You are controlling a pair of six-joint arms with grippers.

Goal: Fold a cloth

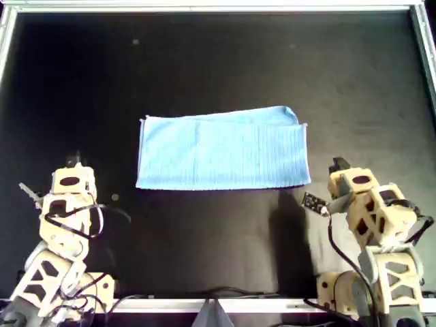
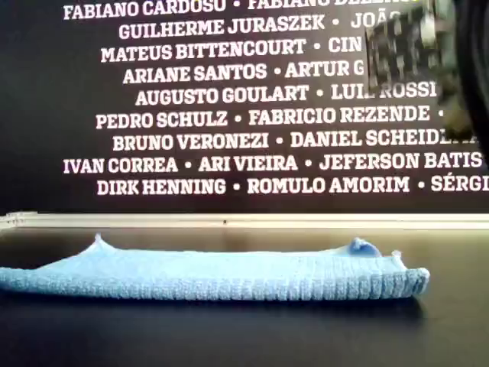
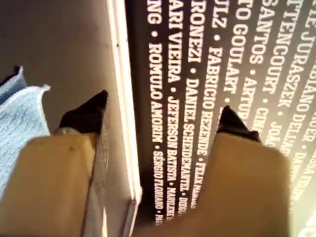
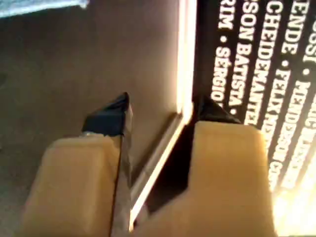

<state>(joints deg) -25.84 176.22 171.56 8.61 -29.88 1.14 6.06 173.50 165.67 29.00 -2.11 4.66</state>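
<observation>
The light-blue cloth (image 1: 221,150) lies flat on the black table as a wide rectangle, with one small corner poking out at its far right in the overhead view. It also shows in the exterior view (image 2: 221,275), in the first wrist view (image 3: 19,118) and at the edge of the second wrist view (image 4: 39,5). My first gripper (image 1: 73,162) is at the overhead view's left, near side, clear of the cloth, open and empty (image 3: 163,106). My second gripper (image 1: 337,165) is at the overhead view's right, just off the cloth's near right corner, open and empty (image 4: 164,101).
A metal rail (image 1: 218,7) borders the table's far edge, with side rails at both ends. A dark wall with white names (image 2: 252,115) stands behind it. A blurred dark shape (image 2: 458,61) fills the exterior view's upper right. Cables (image 1: 218,296) lie along the near edge.
</observation>
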